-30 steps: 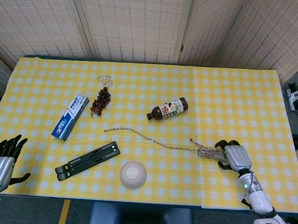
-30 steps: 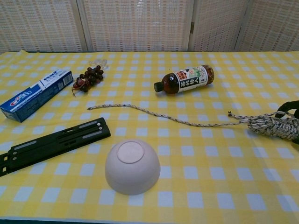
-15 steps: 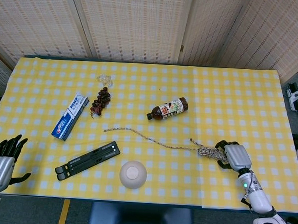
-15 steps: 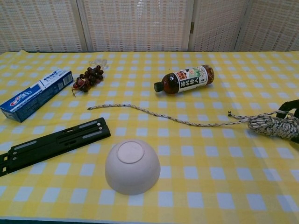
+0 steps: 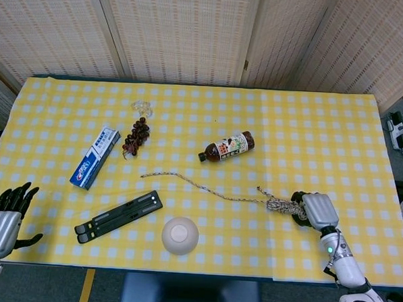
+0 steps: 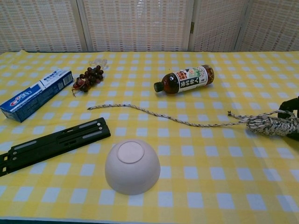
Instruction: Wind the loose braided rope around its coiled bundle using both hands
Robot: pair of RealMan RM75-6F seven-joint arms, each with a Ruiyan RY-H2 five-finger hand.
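Observation:
The braided rope's coiled bundle (image 5: 284, 207) (image 6: 273, 125) lies right of the table's middle. My right hand (image 5: 317, 210) (image 6: 290, 106) grips its right end, with dark fingers curled over and under it. The loose rope (image 5: 199, 186) (image 6: 163, 116) trails left from the bundle across the yellow checked cloth to a free end near the middle. My left hand (image 5: 5, 220) hovers at the lower left, near the table's front corner, with its fingers spread and nothing in it. It is far from the rope and out of the chest view.
An upturned white bowl (image 5: 180, 235) and a black folding stand (image 5: 119, 216) sit just in front of the loose rope. A lying bottle (image 5: 227, 147) is behind it. A toothpaste box (image 5: 95, 157), grapes (image 5: 136, 137) and a small clear object (image 5: 142, 107) are at the back left.
My right hand has closed a little more around the bundle, which has shifted slightly. The left hand and the loose rope stay where they were.

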